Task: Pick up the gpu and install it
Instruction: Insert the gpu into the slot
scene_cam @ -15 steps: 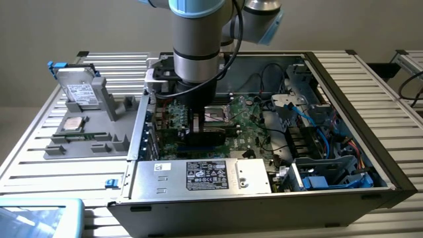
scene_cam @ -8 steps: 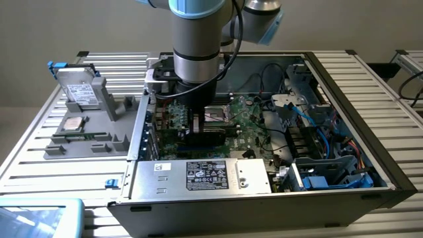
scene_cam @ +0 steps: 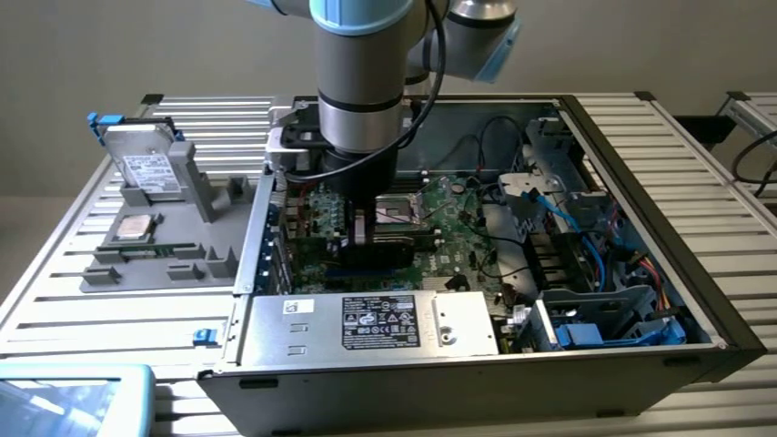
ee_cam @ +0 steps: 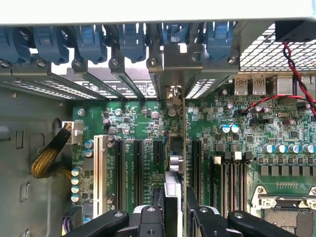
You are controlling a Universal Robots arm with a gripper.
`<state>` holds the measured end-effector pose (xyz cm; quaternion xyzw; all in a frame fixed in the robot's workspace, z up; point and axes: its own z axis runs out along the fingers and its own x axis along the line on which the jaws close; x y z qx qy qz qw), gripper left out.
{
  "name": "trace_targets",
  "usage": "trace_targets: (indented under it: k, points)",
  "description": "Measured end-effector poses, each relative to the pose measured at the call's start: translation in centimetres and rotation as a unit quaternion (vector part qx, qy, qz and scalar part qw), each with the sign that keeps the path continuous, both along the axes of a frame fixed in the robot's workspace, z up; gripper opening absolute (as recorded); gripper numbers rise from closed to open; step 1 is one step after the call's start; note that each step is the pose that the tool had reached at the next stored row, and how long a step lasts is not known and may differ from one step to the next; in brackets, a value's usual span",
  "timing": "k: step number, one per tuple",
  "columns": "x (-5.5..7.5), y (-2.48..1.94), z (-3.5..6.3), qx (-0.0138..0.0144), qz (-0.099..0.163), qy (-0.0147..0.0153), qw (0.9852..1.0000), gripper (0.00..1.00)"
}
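Standing on edge over the motherboard (ee_cam: 143, 118), the gpu (ee_cam: 184, 143) is pinched between the jaws of the gripper (ee_cam: 182, 200). Its thin edge runs between two black slots (ee_cam: 157, 150) toward the slot covers under the blue latches (ee_cam: 129, 42); whether it is seated I cannot tell. From outside, the arm reaches straight down into the open case (scene_cam: 716, 300). The sticker (scene_cam: 378, 321) on the power supply (scene_cam: 461, 326) carries print too small to read, as does the white label (scene_cam: 149, 170) on the hard drive (scene_cam: 146, 138) propped in the grey tray (scene_cam: 146, 273) at the exterior view's left
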<state>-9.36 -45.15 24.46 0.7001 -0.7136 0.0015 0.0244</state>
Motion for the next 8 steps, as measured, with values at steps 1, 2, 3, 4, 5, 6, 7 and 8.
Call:
trace_targets:
  k: [1, 2, 3, 4, 5, 6, 7, 8]
  points:
    - [0.0, 0.0, -0.02, 0.0, 0.0, 0.0, 1.0, 0.28]
    - [0.0, 0.0, -0.04, 0.0001, 0.0, 0.0, 1.0, 0.28]
    - [0.0, 0.0, -0.07, 0.0001, 0.0, 0.0, 1.0, 0.28]
    - [0.0, 0.0, -0.09, 0.0001, 0.0, 0.0, 1.0, 0.28]
    - [0.0, 0.0, -0.1, 0.0, 0.0, 0.0, 1.0, 0.28]
    - [0.0, 0.0, -0.09, 0.0, 0.0, 0.0, 1.0, 0.28]
    - [0.0, 0.0, -0.09, 0.0, 0.0, 0.0, 1.0, 0.28]
    - [0.0, 0.0, -0.09, 0.0, 0.0, 0.0, 1.0, 0.28]
